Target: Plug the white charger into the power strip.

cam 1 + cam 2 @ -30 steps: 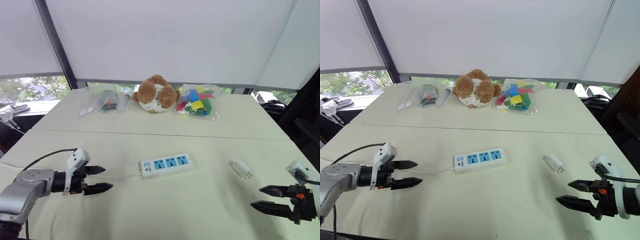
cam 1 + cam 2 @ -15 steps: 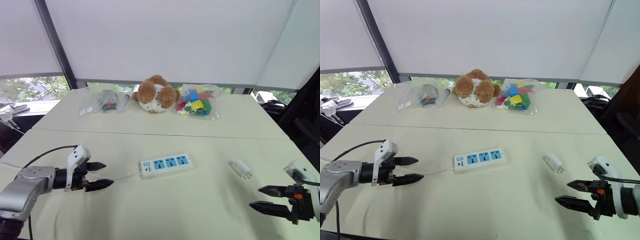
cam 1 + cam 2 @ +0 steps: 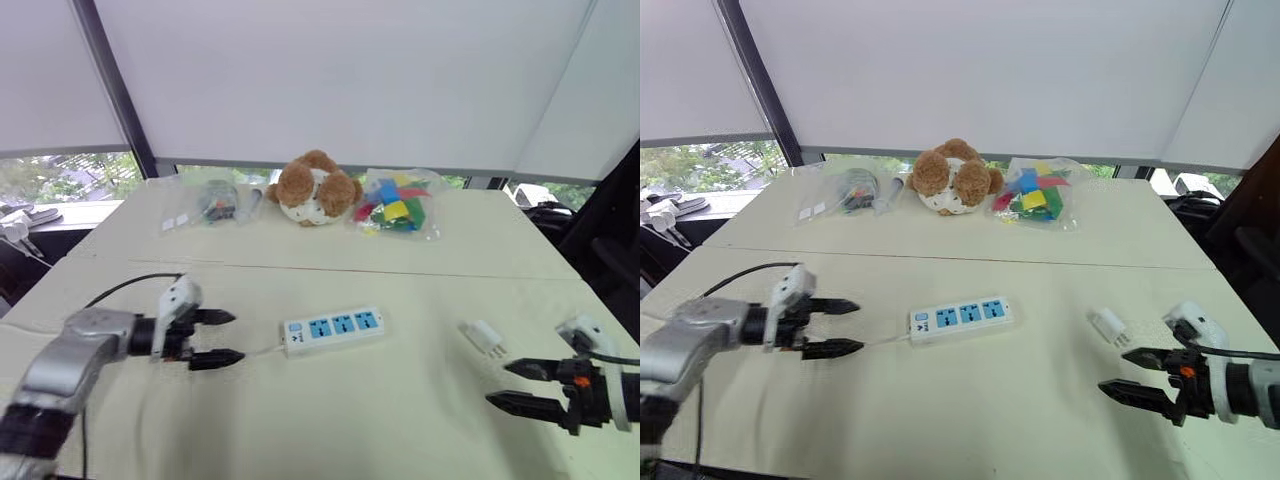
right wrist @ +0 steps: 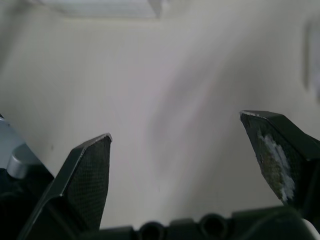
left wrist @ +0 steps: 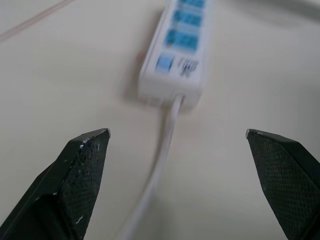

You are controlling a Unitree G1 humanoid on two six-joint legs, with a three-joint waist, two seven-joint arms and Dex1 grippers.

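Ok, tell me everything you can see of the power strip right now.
The power strip is a long, flat bar of white plastic with three blue sockets in a row and a small blue switch at the end nearer the left end effector. It lies flat, face up, on the cream table, all sockets empty. A thin white cord leaves the switch end and runs across the table toward the left end effector. Nothing else touches it.

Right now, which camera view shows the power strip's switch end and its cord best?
The left wrist view: the power strip lies end-on between the open left gripper fingers, switch and cord nearest. Both eye views show the whole strip, three blue sockets up, but small. The right wrist view shows neither switch nor cord.
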